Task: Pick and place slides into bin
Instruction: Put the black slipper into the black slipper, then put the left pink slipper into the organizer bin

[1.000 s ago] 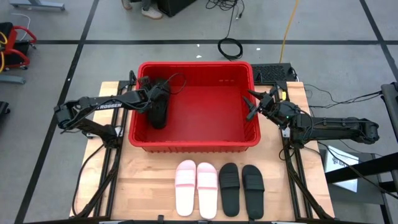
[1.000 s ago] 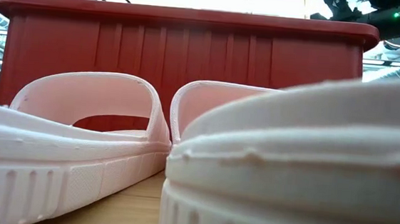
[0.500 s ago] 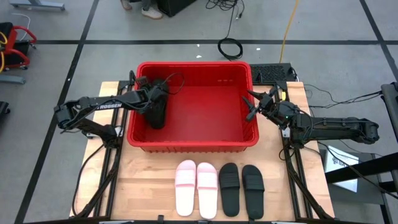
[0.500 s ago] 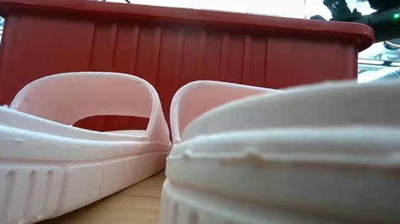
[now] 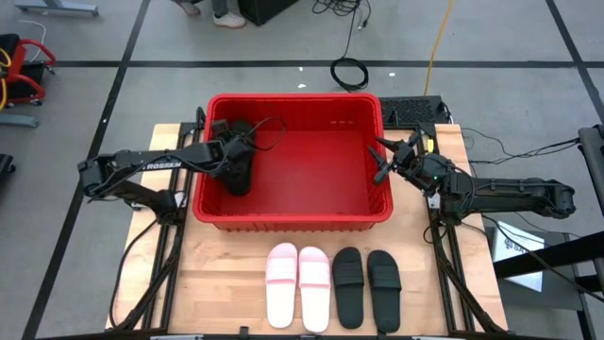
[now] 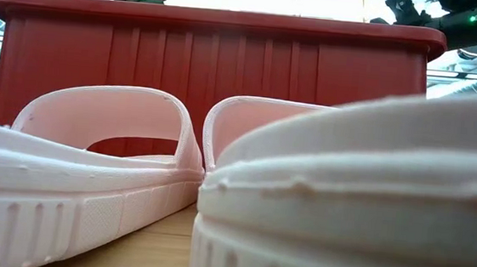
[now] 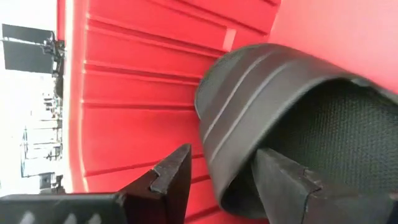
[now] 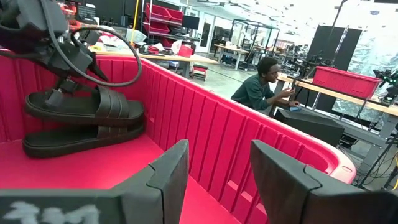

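The red bin (image 5: 293, 97) stands on the table's far half. Two black slides lie stacked at its left end (image 5: 239, 175), the upper (image 8: 87, 106) on the lower (image 8: 81, 142). My left gripper (image 7: 221, 168) reaches into the bin over its left wall and is open, its fingers on either side of the upper slide's strap. My right gripper (image 5: 380, 159) hangs open and holds nothing at the bin's right rim. Two pale pink slides (image 5: 281, 283) (image 5: 314, 286) and two black ones (image 5: 347, 286) (image 5: 384, 283) lie soles down near the front edge. My left gripper's fingers straddle one side of the upper black slide's strap (image 7: 224, 124), one finger (image 7: 286, 186) in the strap opening, the other (image 7: 171, 180) outside. A strip of red shows between the outer finger and the strap. Whether the inner finger touches the slide I cannot tell.
Bare bin floor (image 5: 311, 170) lies to the right of the stacked slides. The pink slides (image 6: 101, 140) fill the low view in front of the bin wall (image 6: 218, 64). A person (image 8: 258, 90) sits at a desk beyond the table.
My left gripper has drawn a little toward the table's left edge, still open. The bin has slid slightly toward the left edge with it, the black slides inside going along.
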`<state>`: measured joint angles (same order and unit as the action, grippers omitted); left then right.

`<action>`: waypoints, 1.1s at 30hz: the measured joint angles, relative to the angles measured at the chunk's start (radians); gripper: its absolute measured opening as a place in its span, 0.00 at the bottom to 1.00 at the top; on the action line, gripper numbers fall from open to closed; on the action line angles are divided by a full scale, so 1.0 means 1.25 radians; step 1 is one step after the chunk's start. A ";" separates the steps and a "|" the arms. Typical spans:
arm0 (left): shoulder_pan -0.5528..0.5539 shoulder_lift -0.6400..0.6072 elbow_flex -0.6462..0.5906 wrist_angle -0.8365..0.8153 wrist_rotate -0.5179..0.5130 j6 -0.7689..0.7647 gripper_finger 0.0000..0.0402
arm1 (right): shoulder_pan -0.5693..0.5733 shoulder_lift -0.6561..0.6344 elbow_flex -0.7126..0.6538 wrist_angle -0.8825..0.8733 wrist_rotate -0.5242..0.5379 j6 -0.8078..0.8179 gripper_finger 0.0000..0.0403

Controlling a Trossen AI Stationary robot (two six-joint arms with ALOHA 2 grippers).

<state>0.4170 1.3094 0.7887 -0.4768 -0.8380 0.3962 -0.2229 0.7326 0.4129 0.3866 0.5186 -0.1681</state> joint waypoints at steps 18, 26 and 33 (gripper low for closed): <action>-0.089 -0.108 0.000 -0.060 0.057 -0.096 0.43 | 0.000 0.000 0.000 -0.002 0.000 0.004 0.41; -0.141 -0.169 0.000 -0.057 0.057 -0.113 0.43 | 0.000 0.000 0.000 -0.002 0.000 0.003 0.41; -0.199 -0.221 0.000 -0.034 0.048 -0.120 0.43 | 0.001 0.000 0.000 0.022 -0.002 0.000 0.41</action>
<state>0.1678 1.0337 0.7887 -0.5198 -0.7778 0.2460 -0.2212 0.7322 0.4129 0.4147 0.5166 -0.1677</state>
